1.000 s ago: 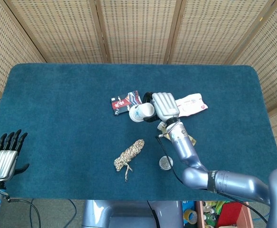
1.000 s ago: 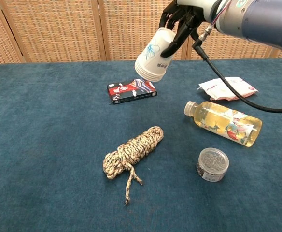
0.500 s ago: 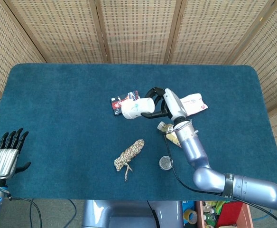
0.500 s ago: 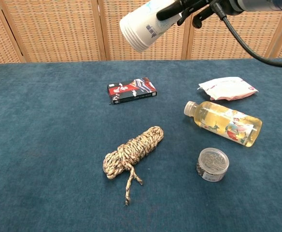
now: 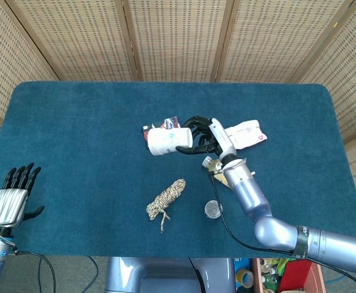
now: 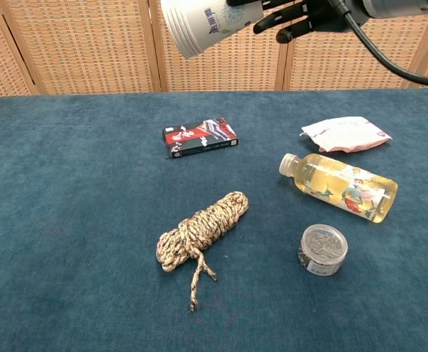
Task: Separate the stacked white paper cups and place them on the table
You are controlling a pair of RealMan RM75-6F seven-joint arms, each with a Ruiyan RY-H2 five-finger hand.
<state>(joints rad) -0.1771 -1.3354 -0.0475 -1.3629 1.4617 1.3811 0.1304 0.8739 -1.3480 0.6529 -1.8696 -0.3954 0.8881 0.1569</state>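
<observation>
My right hand (image 5: 203, 137) (image 6: 296, 13) holds the stack of white paper cups (image 5: 163, 141) (image 6: 203, 22) high above the table, tipped on its side with the rims pointing left. The dark fingers (image 5: 189, 132) wrap around the base end of the stack. My left hand (image 5: 12, 196) hovers by the front left corner of the table, fingers apart and holding nothing; the chest view does not show it.
On the blue table (image 6: 67, 191) lie a red and black box (image 6: 199, 138), a coiled rope (image 6: 199, 231), a yellow bottle on its side (image 6: 338, 185), a small clear jar (image 6: 322, 248) and a white packet (image 6: 346, 133).
My right hand has lifted the cup stack higher and carried it left, turning it from rims-down to nearly level. The left hand has crept slightly forward and to the right.
</observation>
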